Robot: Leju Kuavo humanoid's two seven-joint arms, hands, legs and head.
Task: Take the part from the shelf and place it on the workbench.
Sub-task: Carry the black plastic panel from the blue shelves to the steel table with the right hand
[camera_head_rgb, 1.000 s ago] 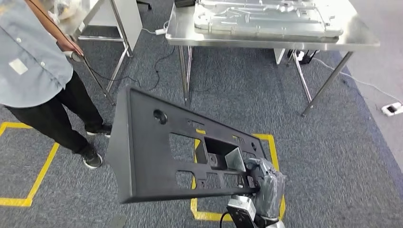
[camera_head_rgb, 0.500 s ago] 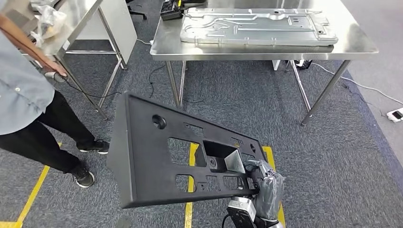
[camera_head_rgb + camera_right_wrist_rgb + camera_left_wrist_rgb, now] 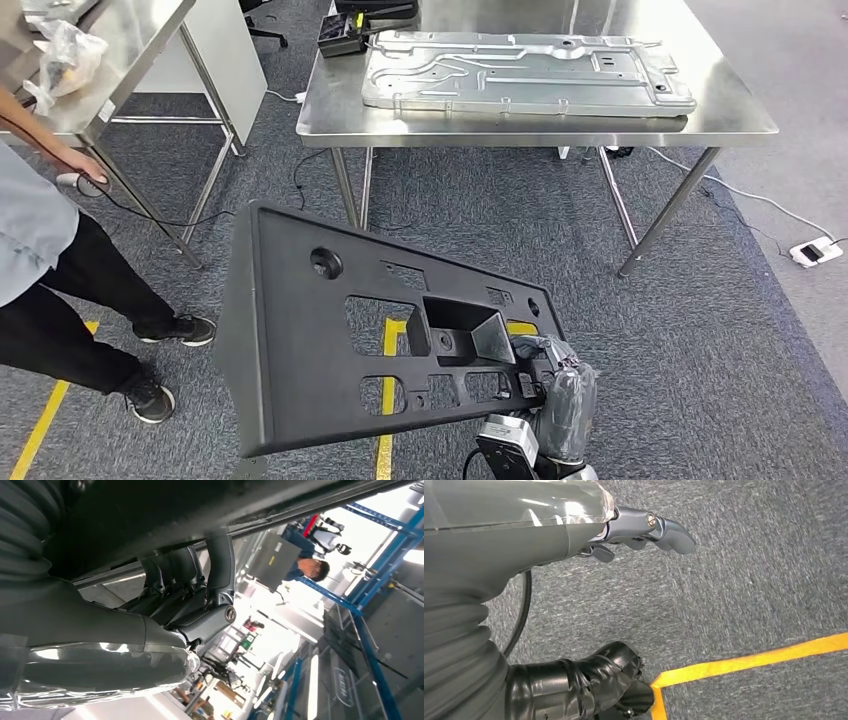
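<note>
I have the workbench [image 3: 735,118] ahead of my right hand [image 3: 556,396], well apart from it across open carpet, with a large embossed metal plate [image 3: 525,72] lying across most of its top. That plate matters: from here I judge the bare steel on the near edge, the right end and the far side to be the only free landing room, so I should plan the set-down there and not on the plate.

The part [image 3: 350,335], a long black plastic panel with cut-outs, hangs out to the left of my right hand, tilted, its far end high. The hand grips it at one lower corner, fingers [image 3: 170,572] wrapped over its edge. With the load all to one side, I expect it to swing, so I walk slowly and keep the wrist stiff.

A person [image 3: 45,260] stands close by to the left, beyond the panel's free end; I leave that end room.

My left hand [image 3: 644,530] hangs over the carpet, fingers loosely apart, holding nothing. It could steady the panel's free edge.
</note>
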